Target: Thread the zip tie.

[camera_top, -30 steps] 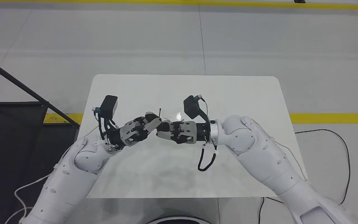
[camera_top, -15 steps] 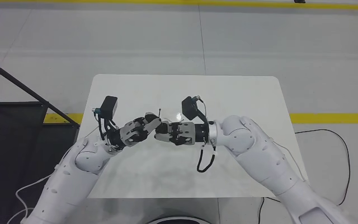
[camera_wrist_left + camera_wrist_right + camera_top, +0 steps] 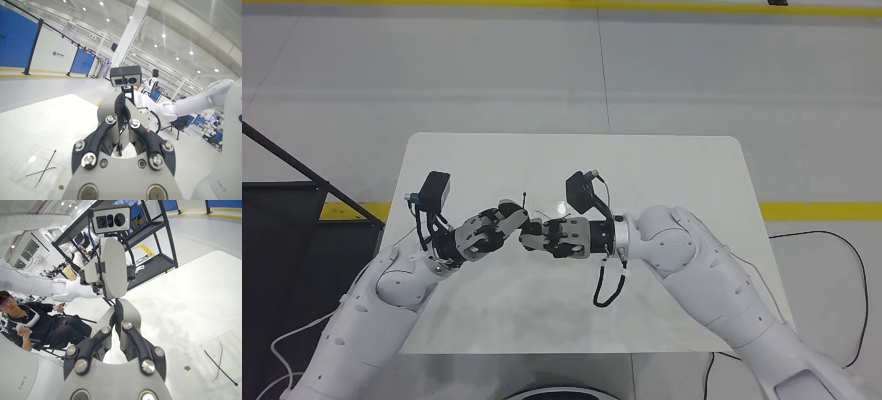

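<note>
Over the middle of the table [image 3: 672, 170], left gripper [image 3: 510, 217] and right gripper [image 3: 529, 236] meet tip to tip, both clenched, the zip tie [image 3: 525, 201] pinched between the left's fingers, its end poking toward the far edge.

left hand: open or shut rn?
Shut. In the left wrist view the left hand's black pads press together with no gap, and a thin black zip tie runs down between them.
</note>
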Tool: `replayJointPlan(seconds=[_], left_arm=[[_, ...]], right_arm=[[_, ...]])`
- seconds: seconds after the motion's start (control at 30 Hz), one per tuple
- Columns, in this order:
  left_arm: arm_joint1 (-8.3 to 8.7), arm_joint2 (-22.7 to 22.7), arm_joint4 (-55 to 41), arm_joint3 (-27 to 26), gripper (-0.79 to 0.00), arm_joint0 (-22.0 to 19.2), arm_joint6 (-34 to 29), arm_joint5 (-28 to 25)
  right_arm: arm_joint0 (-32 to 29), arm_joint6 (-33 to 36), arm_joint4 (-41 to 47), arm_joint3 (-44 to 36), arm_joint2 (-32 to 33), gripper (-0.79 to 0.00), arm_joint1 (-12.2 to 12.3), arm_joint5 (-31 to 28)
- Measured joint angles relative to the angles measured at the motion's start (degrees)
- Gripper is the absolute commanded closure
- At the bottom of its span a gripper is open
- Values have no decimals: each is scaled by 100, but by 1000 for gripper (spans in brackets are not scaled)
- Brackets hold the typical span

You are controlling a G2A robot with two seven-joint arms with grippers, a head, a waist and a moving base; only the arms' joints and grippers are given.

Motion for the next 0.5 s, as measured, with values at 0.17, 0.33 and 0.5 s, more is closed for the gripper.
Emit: replayJointPlan(seconds=[0.17,0.33,0.5], left_arm=[[-18,-18,15,1,-12,4,-6,3],[-36,-28,16,3,-231,6,-24,2],[-50,-35,-3,8,-237,-1,-55,1]], right_arm=[[-15,30,-8,8,28,0,-16,-8],[-29,74,-21,16,55,0,-29,-12],[-44,114,-32,13,82,0,-39,-5]])
